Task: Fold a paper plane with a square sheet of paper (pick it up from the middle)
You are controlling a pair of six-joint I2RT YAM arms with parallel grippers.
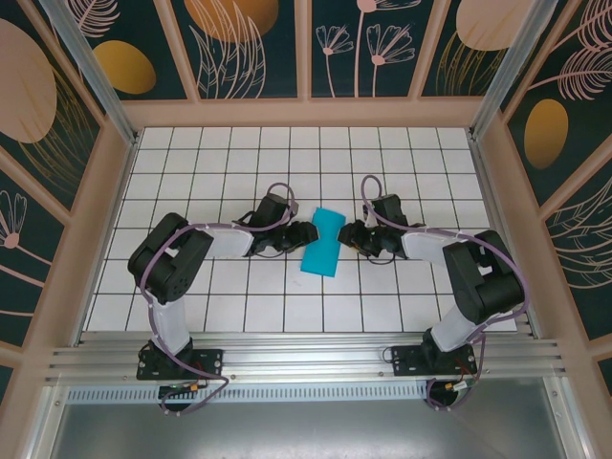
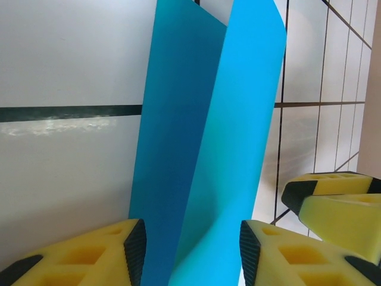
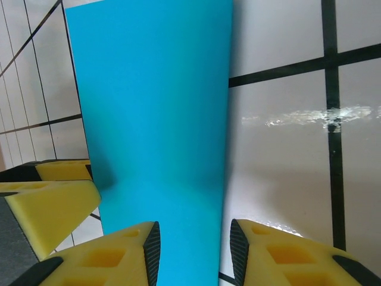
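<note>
Top external: folded paper (image 1: 322, 241) sits mid-table (image 1: 239, 163) between the two grippers, left gripper (image 1: 298, 232) at its left edge, right gripper (image 1: 350, 236) at its right. Left wrist: yellow fingers (image 2: 107, 253) straddle the paper (image 2: 205, 149), two layers standing apart. Right wrist: fingers (image 3: 280, 253) narrowly spread either side of the paper's (image 3: 158, 125) near end; grip contact cannot be told.

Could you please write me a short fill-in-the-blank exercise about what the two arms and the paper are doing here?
1. The sheet of paper is ____ in colour.
2. It lies between the left gripper and the ____ gripper.
3. In the left wrist view the paper is folded into ____ layers.
4. The gripper fingers are ____ in colour.

Missing words: blue; right; two; yellow
</note>
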